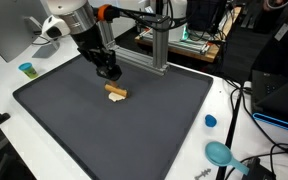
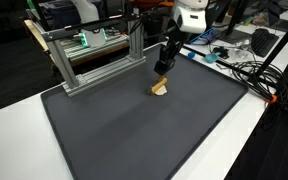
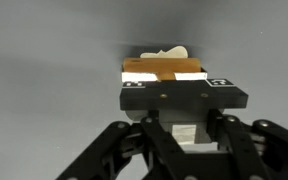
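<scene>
My gripper (image 1: 108,71) (image 2: 162,68) holds a wooden roller by its handle above a flat pale piece that lies on the dark grey mat (image 1: 74,130) (image 2: 134,140). In the wrist view the gripper (image 3: 182,112) comes in from the bottom with its jaws drawn in. The roller's brown handle (image 3: 179,133) shows between the fingers. Beyond the fingertips is the brown wooden roller (image 3: 162,70) with a white piece (image 3: 169,53) behind it. How the handle sits in the grip is largely hidden by the black linkage.
An aluminium frame (image 1: 154,45) (image 2: 94,55) stands at the mat's far edge. A blue cup (image 1: 26,69), a blue cap (image 1: 210,121) and a teal scoop (image 1: 220,152) lie on the white table. Cables (image 2: 249,70) run along one side.
</scene>
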You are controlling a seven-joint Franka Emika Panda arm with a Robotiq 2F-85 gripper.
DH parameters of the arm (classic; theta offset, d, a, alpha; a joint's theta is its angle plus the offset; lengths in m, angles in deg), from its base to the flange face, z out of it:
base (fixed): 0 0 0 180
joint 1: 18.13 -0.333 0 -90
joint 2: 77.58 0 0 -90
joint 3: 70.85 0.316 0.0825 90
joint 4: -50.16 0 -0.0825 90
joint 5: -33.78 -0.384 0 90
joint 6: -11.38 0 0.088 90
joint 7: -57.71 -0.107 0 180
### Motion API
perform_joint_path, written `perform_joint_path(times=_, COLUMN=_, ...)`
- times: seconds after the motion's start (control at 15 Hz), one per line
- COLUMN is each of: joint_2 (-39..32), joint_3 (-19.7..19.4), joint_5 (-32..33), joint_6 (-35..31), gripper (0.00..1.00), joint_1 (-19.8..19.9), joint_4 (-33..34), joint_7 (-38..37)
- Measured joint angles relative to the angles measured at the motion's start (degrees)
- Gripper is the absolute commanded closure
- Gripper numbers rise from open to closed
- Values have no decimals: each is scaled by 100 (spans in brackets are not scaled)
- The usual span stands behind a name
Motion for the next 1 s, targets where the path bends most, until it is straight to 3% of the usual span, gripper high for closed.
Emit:
perform_joint_path(times=0.73, joint_2=-212, joint_3=2, joint_5=310, joint_6=1070, gripper=79, joint_1=-117, joint_4=58, joint_7=21)
perform_joint_path(times=1.0, joint_2=59, joint_3=-34, joint_5=422, joint_6=670, gripper=79, joint_1=-104, joint_4=-90, joint_7=-24)
